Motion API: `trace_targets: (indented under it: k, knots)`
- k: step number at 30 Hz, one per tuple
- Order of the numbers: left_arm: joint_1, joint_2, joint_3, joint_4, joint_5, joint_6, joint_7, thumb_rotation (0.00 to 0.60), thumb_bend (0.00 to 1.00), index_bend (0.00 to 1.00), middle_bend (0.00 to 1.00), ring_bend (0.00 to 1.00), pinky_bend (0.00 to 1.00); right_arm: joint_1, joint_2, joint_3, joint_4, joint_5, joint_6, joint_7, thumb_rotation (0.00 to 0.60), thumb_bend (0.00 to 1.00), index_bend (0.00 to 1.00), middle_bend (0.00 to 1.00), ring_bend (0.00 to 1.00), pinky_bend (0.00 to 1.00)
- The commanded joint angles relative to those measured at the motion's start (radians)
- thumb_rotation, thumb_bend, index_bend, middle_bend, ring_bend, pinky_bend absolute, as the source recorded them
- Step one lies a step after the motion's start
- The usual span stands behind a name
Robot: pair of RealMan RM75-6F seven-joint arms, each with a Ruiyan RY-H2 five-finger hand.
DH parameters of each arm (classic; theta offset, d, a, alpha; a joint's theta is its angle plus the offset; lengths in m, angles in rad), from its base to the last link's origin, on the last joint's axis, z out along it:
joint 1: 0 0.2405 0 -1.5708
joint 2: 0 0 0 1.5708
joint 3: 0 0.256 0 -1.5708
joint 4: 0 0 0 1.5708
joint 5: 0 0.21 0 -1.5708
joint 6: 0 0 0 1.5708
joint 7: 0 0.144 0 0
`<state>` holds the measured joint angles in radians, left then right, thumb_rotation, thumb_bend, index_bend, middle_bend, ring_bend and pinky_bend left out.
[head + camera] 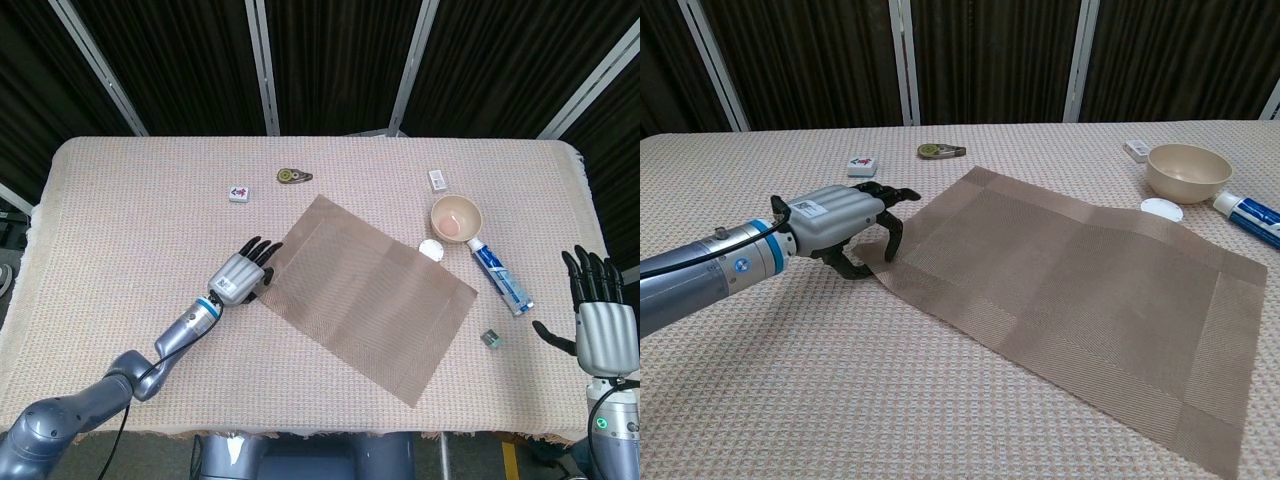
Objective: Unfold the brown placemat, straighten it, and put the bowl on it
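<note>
- Two hands are in view. The left hand point(845, 215) has dark fingertips point(894, 232) curled down onto the nearest corner of the brown placemat point(1070, 290); whether it pinches the corner or only presses on it cannot be told.
- Outward from those fingers, the placemat is a woven brown rectangle with a ribbed border, lying unfolded and almost flat but at a slant to the table edge.
- Judged from this, unfolding looks done and straightening is the step in hand; the next move likely calls for turning the mat square by that corner without wrinkling it.
- Far across the mat from the fingers, just past its far edge, sits the bowl point(456, 219), smooth, round and cream-coloured, not yet on the mat.
- Beside the bowl lie a small white disc point(431, 250) and a blue-and-white tube point(498, 274).
- Well apart, the right hand point(600, 325) is raised with fingers spread, grasping nothing.
- Under everything is a coarse beige tablecloth point(120, 230).
</note>
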<state>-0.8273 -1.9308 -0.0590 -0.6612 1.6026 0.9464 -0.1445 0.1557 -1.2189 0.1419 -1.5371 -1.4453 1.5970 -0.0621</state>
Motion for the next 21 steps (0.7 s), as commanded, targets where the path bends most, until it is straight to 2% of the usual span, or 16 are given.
trace_targets:
  k: [1, 6, 15, 21]
  knots:
    - [0.0, -0.009, -0.002, 0.003, -0.006, 0.007, 0.009, 0.6, 0.43, 0.55, 0.0, 0.0, 0.0, -0.002, 0.002, 0.001, -0.003, -0.003, 0.003, 0.002, 0.6, 0.0, 0.0, 0.0, 0.0, 0.0]
    - [0.001, -0.014, -0.004, 0.001, -0.015, 0.021, 0.022, 0.6, 0.49, 0.56, 0.0, 0.0, 0.0, -0.007, 0.008, 0.003, -0.011, -0.012, 0.006, 0.006, 0.6, 0.0, 0.0, 0.0, 0.0, 0.0]
    - [0.015, 0.007, 0.002, -0.037, -0.031, 0.037, 0.039, 0.6, 0.51, 0.59, 0.0, 0.0, 0.0, -0.015, 0.016, 0.004, -0.024, -0.027, 0.012, 0.011, 0.6, 0.0, 0.0, 0.0, 0.0, 0.0]
    - [0.05, 0.061, 0.009, -0.148, -0.047, 0.06, 0.068, 0.6, 0.51, 0.61, 0.0, 0.0, 0.0, -0.021, 0.022, 0.007, -0.033, -0.034, 0.019, 0.014, 0.6, 0.0, 0.0, 0.0, 0.0, 0.0]
